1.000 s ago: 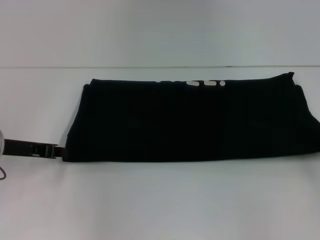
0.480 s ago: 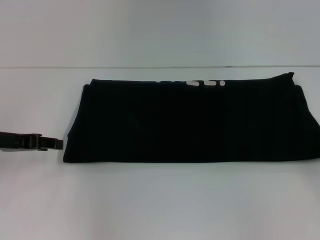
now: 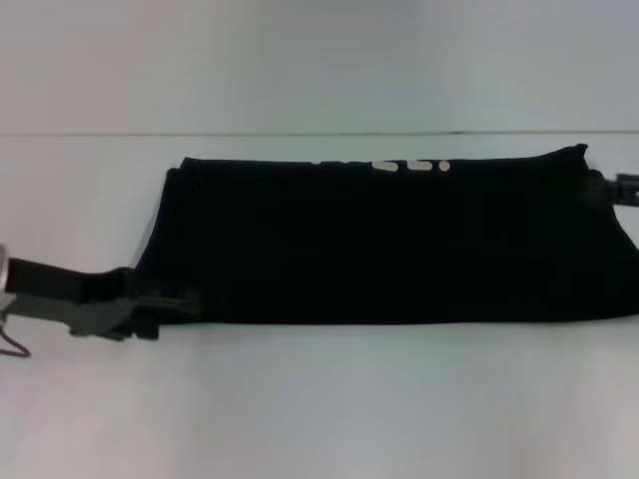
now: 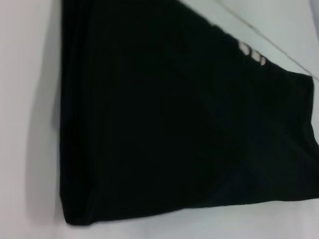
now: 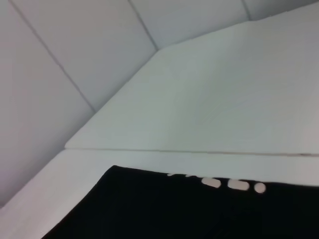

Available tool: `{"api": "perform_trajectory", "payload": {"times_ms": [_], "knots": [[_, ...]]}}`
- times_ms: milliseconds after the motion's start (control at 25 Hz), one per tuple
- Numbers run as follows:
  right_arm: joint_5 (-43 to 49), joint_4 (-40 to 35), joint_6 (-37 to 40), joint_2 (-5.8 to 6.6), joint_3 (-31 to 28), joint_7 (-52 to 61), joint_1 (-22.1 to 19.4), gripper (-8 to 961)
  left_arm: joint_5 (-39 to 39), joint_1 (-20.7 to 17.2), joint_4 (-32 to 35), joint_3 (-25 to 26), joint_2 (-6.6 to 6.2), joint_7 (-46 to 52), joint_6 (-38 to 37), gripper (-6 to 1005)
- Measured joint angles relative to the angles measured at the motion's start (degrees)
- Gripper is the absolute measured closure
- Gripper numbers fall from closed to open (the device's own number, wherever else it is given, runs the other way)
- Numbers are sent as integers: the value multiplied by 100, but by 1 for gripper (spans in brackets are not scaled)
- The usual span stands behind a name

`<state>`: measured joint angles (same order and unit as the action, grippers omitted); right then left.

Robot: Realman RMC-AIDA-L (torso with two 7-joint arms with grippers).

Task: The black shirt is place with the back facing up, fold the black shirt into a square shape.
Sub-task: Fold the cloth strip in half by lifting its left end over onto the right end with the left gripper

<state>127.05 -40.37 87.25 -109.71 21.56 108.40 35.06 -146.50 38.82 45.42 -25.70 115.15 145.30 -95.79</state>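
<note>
1. Head view: the black shirt (image 3: 384,239) lies on the white table (image 3: 319,399) as a long folded band running left to right, its long edges roughly parallel to the table's far edge. A few white marks of the print (image 3: 409,166) peek out along the far edge of the band, a little right of its middle.

2. Head view, the arms: the left gripper (image 3: 150,301) reaches in from the left edge and sits at the near-left corner of the shirt, its tip over or against the cloth there — whether the fingers are parted or closed on the fabric cannot be told, dark metal against dark cloth. The right gripper (image 3: 624,190) shows only as a small dark piece at the right edge, just beside the shirt's far-right corner; the state of its fingers cannot be told either.

3. Left wrist view: the shirt (image 4: 174,124) fills most of the picture, its layered folded edge running along one side and one corner resting on the white table (image 4: 25,124). The white print marks (image 4: 251,54) show near the far edge. None of this arm's own fingers appear here.

4. Right wrist view: the far edge of the shirt (image 5: 174,209) lies flat on the table (image 5: 224,99), with the white marks (image 5: 234,184) in a short row — three rounded blobs and some thinner strokes beside them. A pale wall (image 5: 75,45) rises behind the table. No fingers are in sight.
</note>
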Motion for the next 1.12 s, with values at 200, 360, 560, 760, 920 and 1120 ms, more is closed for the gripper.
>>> {"api": "perform_trajectory", "payload": {"times_ms": [200, 360, 560, 760, 920, 1120], "knots": [[-2, -41, -115, -43, 176, -69, 252, 41, 0, -14, -358, 3, 42, 686, 313, 123], [-15, -49, -254, -69, 287, -144, 428, 34, -1, -24, -600, 99, 53, 1135, 556, 128], [-36, -50, -325, -90, 293, -159, 482, 36, -1, 0, -763, 407, 31, 1530, 625, 128], [-60, -50, -420, -126, 296, -167, 520, 37, -1, 7, -904, 719, 0, 1930, 651, 128], [-60, -41, -461, -161, 296, -168, 579, 37, -22, -23, -951, 740, 8, 2238, 843, 128], [-60, -42, -515, -206, 296, -170, 651, 36, -39, -52, -1042, 733, 33, 2401, 1088, 128]]}}
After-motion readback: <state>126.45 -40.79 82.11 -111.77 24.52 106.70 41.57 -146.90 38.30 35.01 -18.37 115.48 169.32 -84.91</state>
